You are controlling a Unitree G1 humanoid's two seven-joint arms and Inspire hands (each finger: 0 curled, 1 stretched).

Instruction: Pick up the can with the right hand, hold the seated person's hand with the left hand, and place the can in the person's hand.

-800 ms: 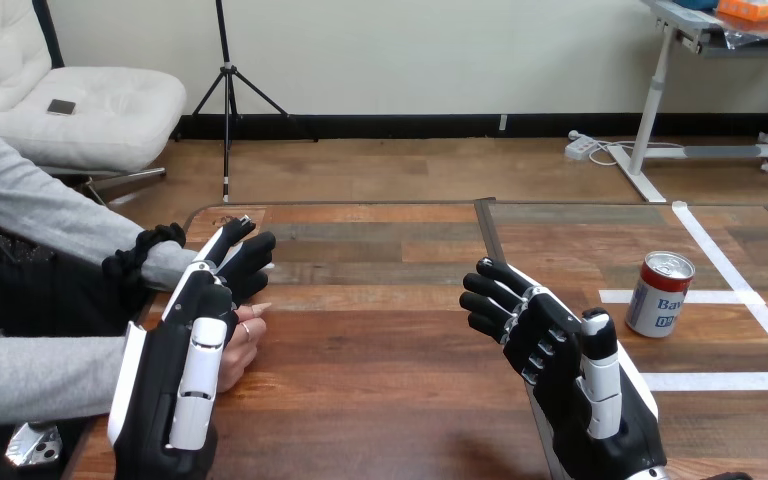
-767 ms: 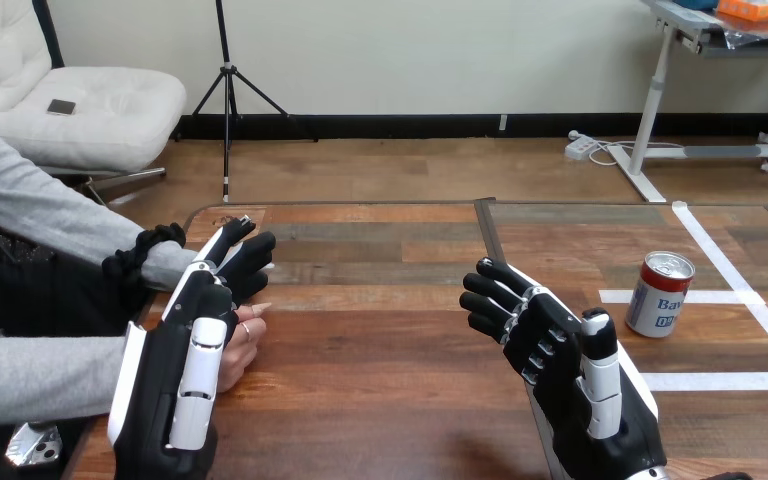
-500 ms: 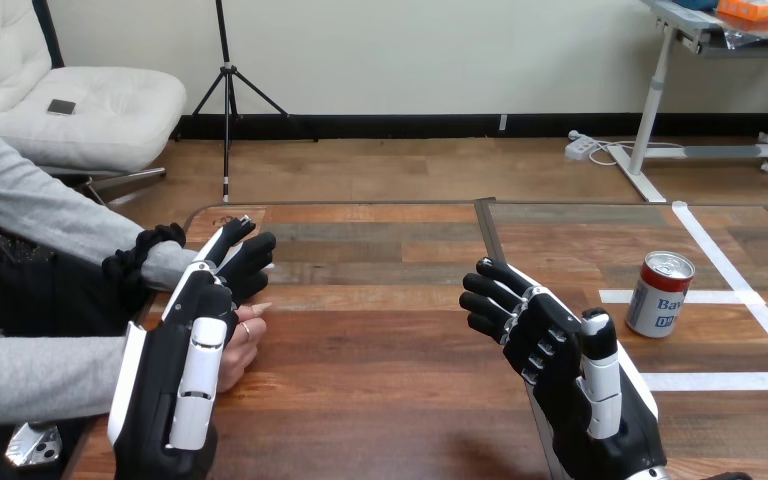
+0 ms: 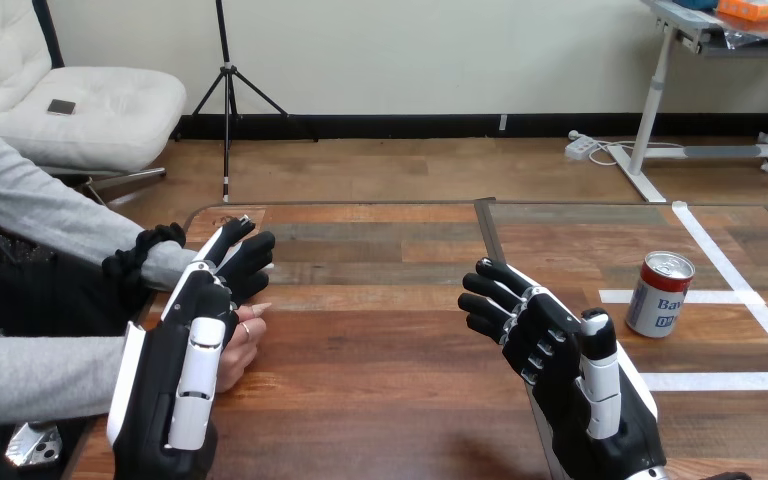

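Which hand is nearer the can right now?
Right. The right hand is apart from the can, on its table-centre side; the left hand is across the table beside the person's hand.

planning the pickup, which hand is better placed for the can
Right. The right hand is open and nearer the upright can; the left hand sits by the person's hand.

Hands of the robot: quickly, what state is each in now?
Left hand: open, beside the person's hand.
Right hand: open, holding nothing.
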